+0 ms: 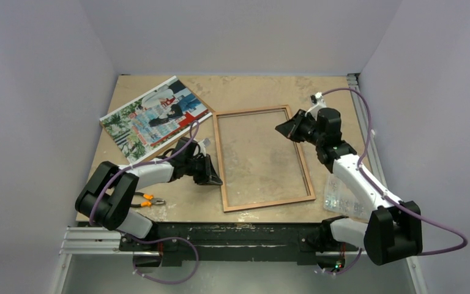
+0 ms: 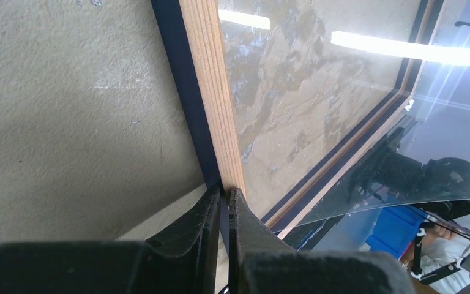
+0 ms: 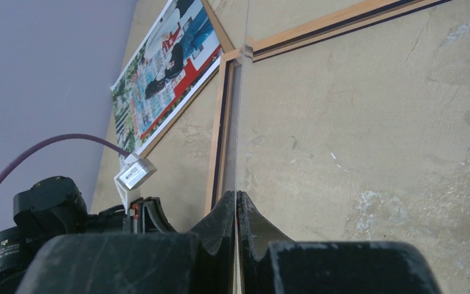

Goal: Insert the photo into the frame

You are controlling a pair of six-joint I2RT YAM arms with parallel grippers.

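The frame (image 1: pixel 269 203) lies back up on the table's middle, its light wood side showing. My left gripper (image 1: pixel 213 176) is shut on its left rail; in the left wrist view the jaws (image 2: pixel 225 195) pinch the blue-edged rail (image 2: pixel 211 92). My right gripper (image 1: pixel 284 130) hovers over the frame's far right part, shut on the clear pane, which the right wrist view shows edge-on (image 3: pixel 238 122) rising from the fingertips (image 3: pixel 237 196). The raised pane (image 2: pixel 453 110) reflects lights. The photo (image 1: pixel 156 116) lies face up at the far left, also seen from the right wrist (image 3: pixel 165 67).
A brown backing board (image 1: pixel 206 105) lies under the photo, its edge showing. Orange-handled pliers (image 1: pixel 147 199) lie near the left arm's base. A clear plastic bag (image 1: pixel 343 199) lies under the right arm. Grey walls close the table on three sides.
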